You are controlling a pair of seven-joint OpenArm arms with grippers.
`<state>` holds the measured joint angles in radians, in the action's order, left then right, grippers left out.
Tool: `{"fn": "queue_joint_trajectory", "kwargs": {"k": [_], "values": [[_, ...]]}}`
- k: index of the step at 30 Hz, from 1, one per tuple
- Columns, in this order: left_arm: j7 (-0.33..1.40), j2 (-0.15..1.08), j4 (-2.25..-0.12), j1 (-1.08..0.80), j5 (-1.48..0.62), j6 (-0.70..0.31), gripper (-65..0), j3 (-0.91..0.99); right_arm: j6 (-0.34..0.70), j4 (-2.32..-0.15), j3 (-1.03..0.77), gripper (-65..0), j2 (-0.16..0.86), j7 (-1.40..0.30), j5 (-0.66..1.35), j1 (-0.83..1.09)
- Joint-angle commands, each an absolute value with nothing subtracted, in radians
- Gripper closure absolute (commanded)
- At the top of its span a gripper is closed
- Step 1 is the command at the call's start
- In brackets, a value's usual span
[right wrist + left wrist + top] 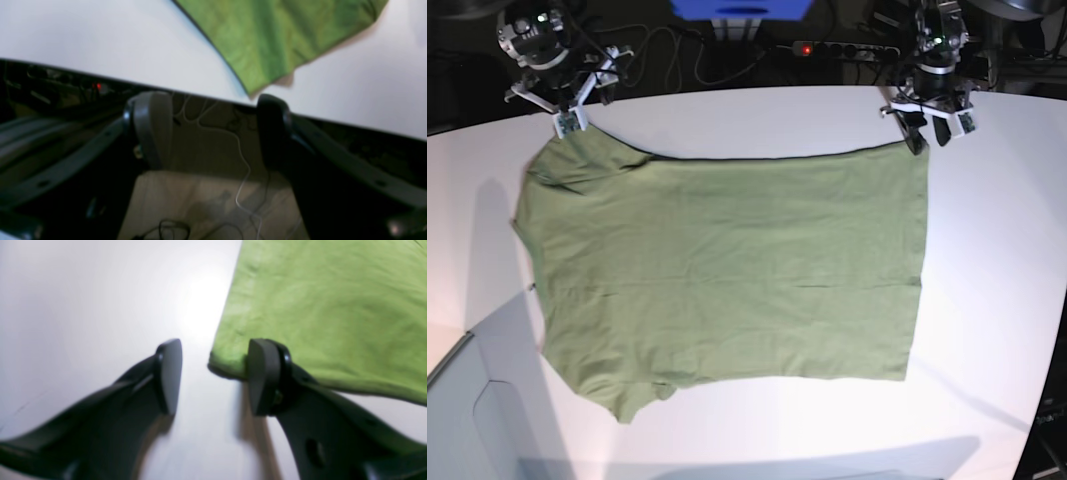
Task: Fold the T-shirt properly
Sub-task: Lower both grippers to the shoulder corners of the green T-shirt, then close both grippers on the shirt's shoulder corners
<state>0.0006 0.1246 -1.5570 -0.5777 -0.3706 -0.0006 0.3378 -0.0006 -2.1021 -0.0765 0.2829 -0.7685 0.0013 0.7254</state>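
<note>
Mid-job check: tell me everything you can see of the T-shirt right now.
The T-shirt is plain olive-green, soft matte cloth with no print showing. It lies spread flat on the white table, lightly creased, hem toward the base view's right, sleeves toward its left. The left end effector is open, with the far hem corner between its fingers. The right end effector is open beside the far sleeve tip, not gripping it.

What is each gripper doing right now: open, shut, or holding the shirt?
Left gripper: open, holding nothing, at a corner of the T-shirt.
Right gripper: open, empty.
</note>
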Motion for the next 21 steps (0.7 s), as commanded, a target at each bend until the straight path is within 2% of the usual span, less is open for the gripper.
{"fn": "queue_joint_trajectory", "kwargs": {"k": [1, 5, 7, 15, 21], "values": [[0.008, 0.127, -1.558, -0.573, -0.374, 0.001, -30.9, 0.337, 0.002, -2.117, -0.081, -38.6, 0.289, -0.759, -0.001, 0.731], [0.008, 0.134, -1.541, -0.572, -0.375, -0.001, -29.8, 0.297, 0.002, -2.117, -0.081, -38.6, 0.289, -0.759, -0.001, 0.731], [0.008, 0.136, -1.540, -0.570, -0.375, -0.001, -26.2, 0.288, 0.002, -2.117, -0.081, -38.6, 0.289, -0.759, -0.001, 0.731], [0.008, 0.127, -1.541, -0.570, -0.377, -0.001, 0.0, 0.288, -0.001, -2.117, -0.085, -38.4, 0.289, -0.751, -0.002, 0.730], [0.008, 0.127, -1.541, -0.578, -0.377, -0.001, 0.0, 0.288, -0.002, -2.114, -0.130, -38.9, 0.269, -0.757, -0.004, 0.690]]}}
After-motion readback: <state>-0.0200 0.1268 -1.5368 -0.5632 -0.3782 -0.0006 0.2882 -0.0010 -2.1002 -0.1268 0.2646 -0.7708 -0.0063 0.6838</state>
